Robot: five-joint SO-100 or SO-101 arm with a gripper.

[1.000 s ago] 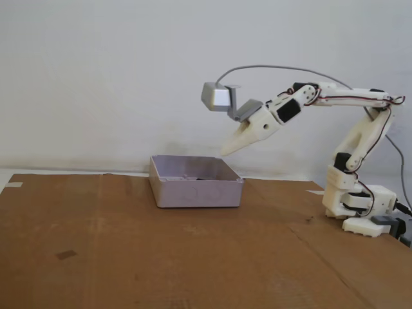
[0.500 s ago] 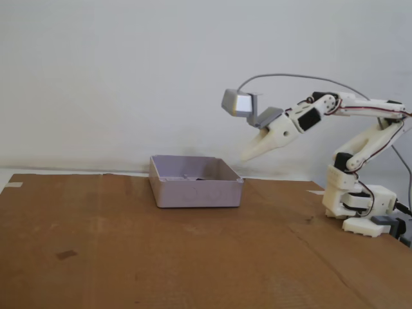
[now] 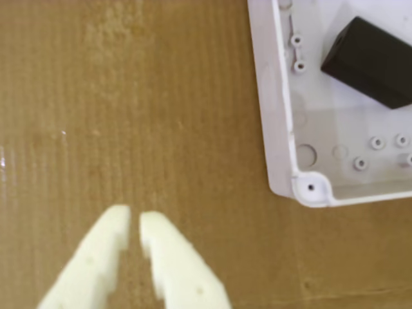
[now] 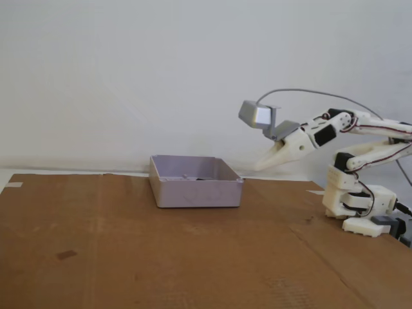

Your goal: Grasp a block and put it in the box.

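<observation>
Claw (image 3: 134, 222) was nearly closed and empty over bare cardboard; block (image 3: 370, 61) already sat in the box (image 3: 283, 138). If you swung back low, you risked clipping its wall.

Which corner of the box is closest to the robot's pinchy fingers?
In the wrist view, the rounded corner with the screw hole of the box; it points toward the end effector. The others lie out of frame.
</observation>
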